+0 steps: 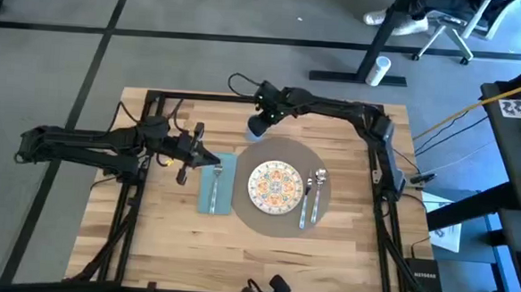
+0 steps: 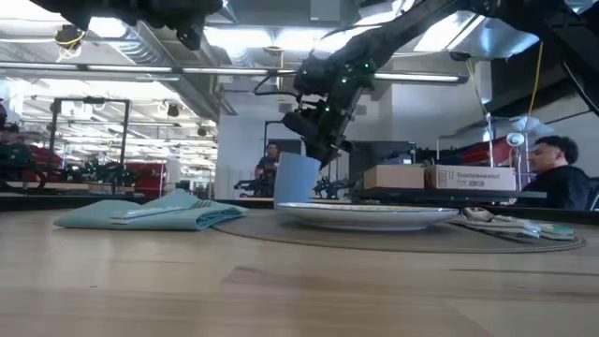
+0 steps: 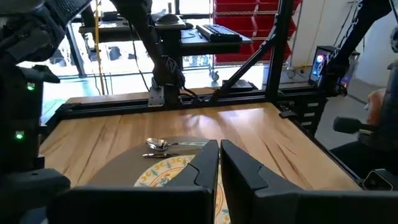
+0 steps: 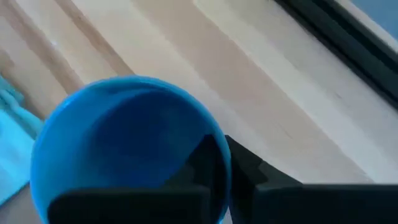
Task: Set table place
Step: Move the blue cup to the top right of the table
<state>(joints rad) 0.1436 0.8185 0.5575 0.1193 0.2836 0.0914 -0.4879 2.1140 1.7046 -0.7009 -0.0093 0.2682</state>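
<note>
In the middle of the table (image 1: 148, 247) lies the round grey-brown placemat (image 1: 285, 221), already carrying a patterned plate (image 1: 276, 186) with a spoon and knife (image 1: 312, 195) to its right. Just off its left edge sits a teal napkin (image 1: 216, 183) with a fork (image 1: 215, 186) on top. What's left, by my reckoning, is the blue cup (image 1: 259, 127), which the right gripper (image 1: 264, 121) has pinched by the rim, one finger inside and one outside, at the far left edge of the mat.

From table height the cup looks upright and at or very near the surface; I can't tell whether it actually touches. To do this well, I'd say lower it straight down until the base sits flat, keeping it level, then spread the jaws fully before lifting. That inside finger needs to rise straight up out of the cup, or it could drag the rim and tip it toward the plate.

The left gripper (image 1: 187, 151) hangs near the far end of the napkin, its jaws nearly closed on nothing. It's best kept there, clear of the fork.
</note>
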